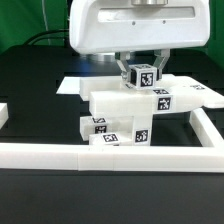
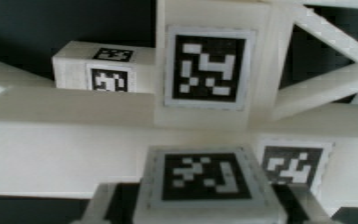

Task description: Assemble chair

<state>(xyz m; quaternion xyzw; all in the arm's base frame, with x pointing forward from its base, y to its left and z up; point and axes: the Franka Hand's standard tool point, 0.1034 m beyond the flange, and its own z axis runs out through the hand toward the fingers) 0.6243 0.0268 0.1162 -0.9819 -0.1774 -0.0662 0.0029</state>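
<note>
My gripper (image 1: 141, 70) hangs over the middle of the table, shut on a small white tagged block (image 1: 141, 75) of the chair. In the wrist view the block (image 2: 206, 175) sits between the dark fingers (image 2: 117, 206), tag facing the camera. Just below it stands the joined part of the chair (image 1: 125, 100): a flat white panel on blocky tagged pieces (image 1: 115, 132), with another panel (image 1: 195, 95) reaching to the exterior view's right. The wrist view shows a long tagged piece (image 2: 208, 65) and a tagged block (image 2: 101, 68) beyond the held block. Whether the held block touches the panel I cannot tell.
A long white border rail (image 1: 110, 154) runs along the front and turns back at both sides (image 1: 212, 128). A thin flat white board (image 1: 72, 87) lies behind the assembly at the exterior view's left. The tabletop is black.
</note>
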